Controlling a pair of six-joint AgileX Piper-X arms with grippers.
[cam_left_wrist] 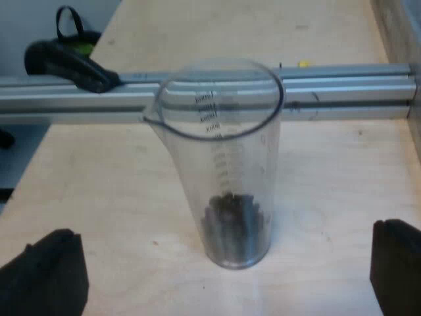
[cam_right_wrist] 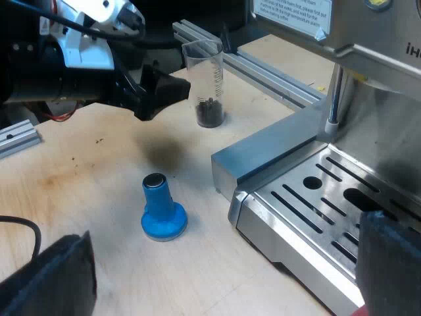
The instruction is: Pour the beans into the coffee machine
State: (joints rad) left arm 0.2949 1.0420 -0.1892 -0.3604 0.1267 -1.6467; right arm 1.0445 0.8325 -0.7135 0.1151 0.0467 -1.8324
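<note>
Left claw wide, near measuring glass

**Measuring glass stands by espresso machine**

The measuring glass, with beans at its bottom, stands upright on the table. The left gripper is just beside it. A blue tamper stands apart.
</note>
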